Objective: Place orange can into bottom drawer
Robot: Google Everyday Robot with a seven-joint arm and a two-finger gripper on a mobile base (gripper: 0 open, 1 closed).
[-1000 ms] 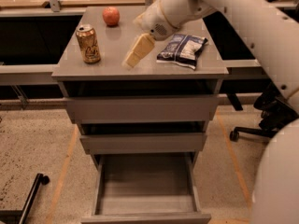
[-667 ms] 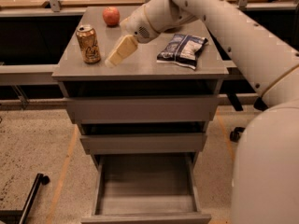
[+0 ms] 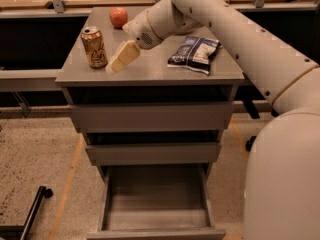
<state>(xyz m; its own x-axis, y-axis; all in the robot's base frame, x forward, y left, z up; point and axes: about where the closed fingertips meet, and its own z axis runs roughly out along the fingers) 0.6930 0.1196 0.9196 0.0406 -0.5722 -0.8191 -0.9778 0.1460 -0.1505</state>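
The orange can (image 3: pixel 94 47) stands upright on the left part of the grey cabinet top (image 3: pixel 150 69). My gripper (image 3: pixel 121 58) hangs just right of the can, its pale fingers pointing down-left, a small gap from the can. The arm reaches in from the upper right. The bottom drawer (image 3: pixel 156 200) is pulled open below and its inside is empty.
A red-orange apple (image 3: pixel 118 17) sits at the back of the top. A dark blue snack bag (image 3: pixel 194 53) lies on the right part. Two shallower drawers (image 3: pixel 152 116) above the bottom one are closed. A black bar (image 3: pixel 31 210) lies on the floor at left.
My gripper has moved left across the cabinet top, from near the snack bag to just beside the can. The can, apple and bag have not moved.
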